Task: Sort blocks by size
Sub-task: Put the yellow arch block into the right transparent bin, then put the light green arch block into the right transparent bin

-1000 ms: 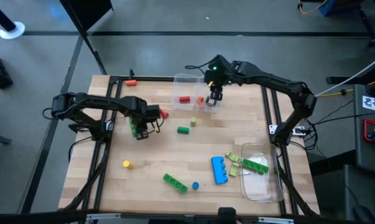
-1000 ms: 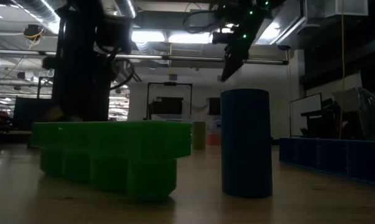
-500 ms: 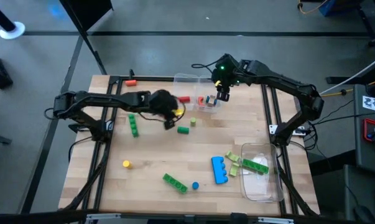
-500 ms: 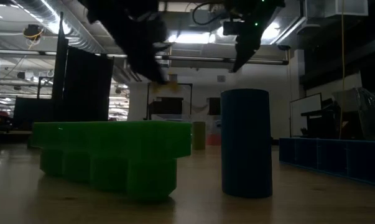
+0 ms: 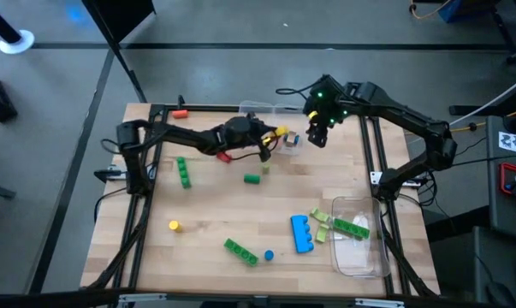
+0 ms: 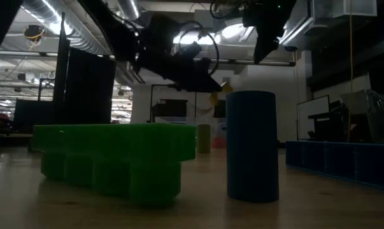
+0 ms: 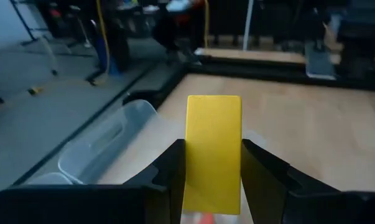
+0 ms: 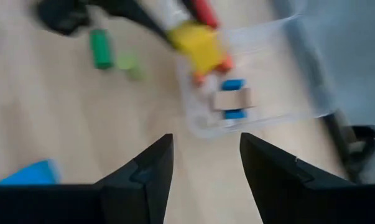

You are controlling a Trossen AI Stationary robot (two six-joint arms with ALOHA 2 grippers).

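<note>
Two clear plastic containers are in play on this wooden table (image 5: 215,214), so it looks like one for each size. Nearest the front edge in the high view: a long studded green brick (image 5: 240,251) with a tiny blue cylinder (image 5: 269,254) just beside it, a small yellow cylinder (image 5: 174,226) off by itself, and a blue studded brick (image 5: 302,233) next to the near container (image 5: 360,261), which already has a green brick (image 5: 352,227) in it. Mid-table there's another green brick (image 5: 183,171), a small green cylinder (image 5: 252,179) and a little lime block (image 5: 265,168). Further back, the left gripper (image 7: 212,163) has its fingers pinched on a yellow block (image 7: 213,152), held above the far container (image 8: 262,93), where a few small blocks, blue and orange, already sit. A red block (image 5: 225,157) shows just under that arm. The right gripper (image 8: 203,165) hangs near the same container, jaws about half open and holding nothing. My read: this is the drop-off step for a small piece. Next move would be opening the left fingers once the yellow block is squarely over the tub, then going back for one of the loose small ones.
</note>
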